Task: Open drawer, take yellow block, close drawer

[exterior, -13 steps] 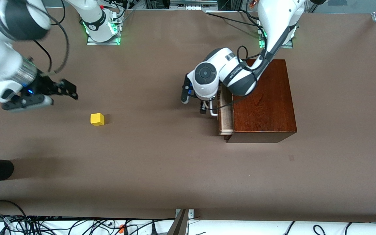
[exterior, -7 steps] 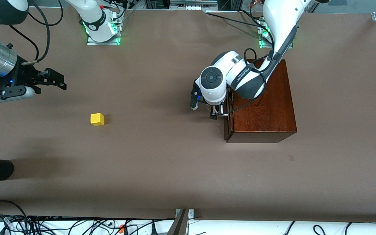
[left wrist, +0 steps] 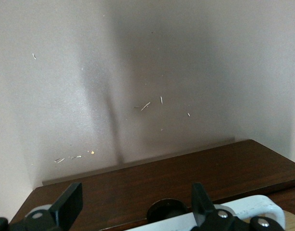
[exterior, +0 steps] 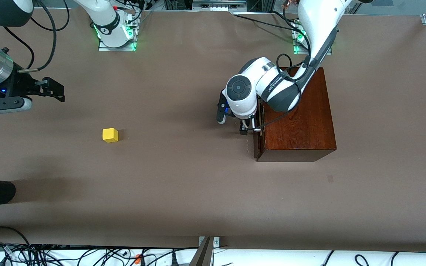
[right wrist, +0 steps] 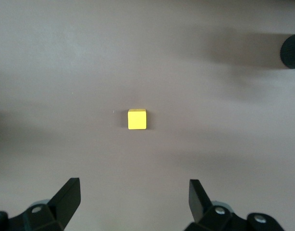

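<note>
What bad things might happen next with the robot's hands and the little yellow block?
1. The left hand sits right at the drawer front by its white handle; pulling away crooked might drag the drawer open.
2. The yellow block lies loose on the table; the open right hand, near the right arm's end, might knock it away if it swings low.

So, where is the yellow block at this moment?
In the front view the yellow block lies alone on the bare table, toward the right arm's end, well apart from the wooden box and outside its drawer.
</note>
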Tool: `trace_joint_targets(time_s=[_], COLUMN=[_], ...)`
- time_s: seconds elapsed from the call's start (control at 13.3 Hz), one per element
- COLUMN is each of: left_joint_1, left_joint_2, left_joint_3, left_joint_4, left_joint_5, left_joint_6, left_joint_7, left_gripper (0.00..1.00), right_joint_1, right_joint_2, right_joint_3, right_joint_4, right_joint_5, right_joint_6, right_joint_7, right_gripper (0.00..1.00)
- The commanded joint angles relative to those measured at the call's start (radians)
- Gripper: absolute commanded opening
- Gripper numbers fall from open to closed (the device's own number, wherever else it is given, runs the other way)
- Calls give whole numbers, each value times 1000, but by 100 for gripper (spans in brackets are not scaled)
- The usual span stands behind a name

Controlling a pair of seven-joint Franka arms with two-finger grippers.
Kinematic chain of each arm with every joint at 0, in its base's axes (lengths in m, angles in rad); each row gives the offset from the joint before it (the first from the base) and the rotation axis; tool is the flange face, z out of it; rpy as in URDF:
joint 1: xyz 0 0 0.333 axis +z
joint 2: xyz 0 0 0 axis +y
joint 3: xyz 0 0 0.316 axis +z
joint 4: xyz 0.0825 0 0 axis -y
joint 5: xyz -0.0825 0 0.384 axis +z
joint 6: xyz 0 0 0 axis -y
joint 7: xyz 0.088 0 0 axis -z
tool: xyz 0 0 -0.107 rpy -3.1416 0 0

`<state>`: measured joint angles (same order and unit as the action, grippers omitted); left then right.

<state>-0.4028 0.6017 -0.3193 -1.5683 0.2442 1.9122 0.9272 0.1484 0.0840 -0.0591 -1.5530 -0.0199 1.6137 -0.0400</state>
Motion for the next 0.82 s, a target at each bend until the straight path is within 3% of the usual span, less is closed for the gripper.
trace_joint_targets(time_s=[0.0, 0.3, 0.75], left_joint_1=[4, 13, 148], left_joint_2=[-39, -150, -354], left_joint_3=[-14, -29, -17], left_joint_4=[5, 17, 36], left_joint_5=[5, -186, -181], left_joint_6=[-35, -41, -359], left_joint_7=[-17, -236, -706], left_gripper=[100, 100, 100], right_joint_1=[-13, -10, 8], right_joint_2=[19, 16, 20], right_joint_3=[-5, 2, 5], right_joint_4=[53, 60, 60], right_joint_5=[1, 11, 31], right_joint_6=[-35, -69, -58], right_joint_7=[9, 14, 20], right_gripper=[100, 100, 100])
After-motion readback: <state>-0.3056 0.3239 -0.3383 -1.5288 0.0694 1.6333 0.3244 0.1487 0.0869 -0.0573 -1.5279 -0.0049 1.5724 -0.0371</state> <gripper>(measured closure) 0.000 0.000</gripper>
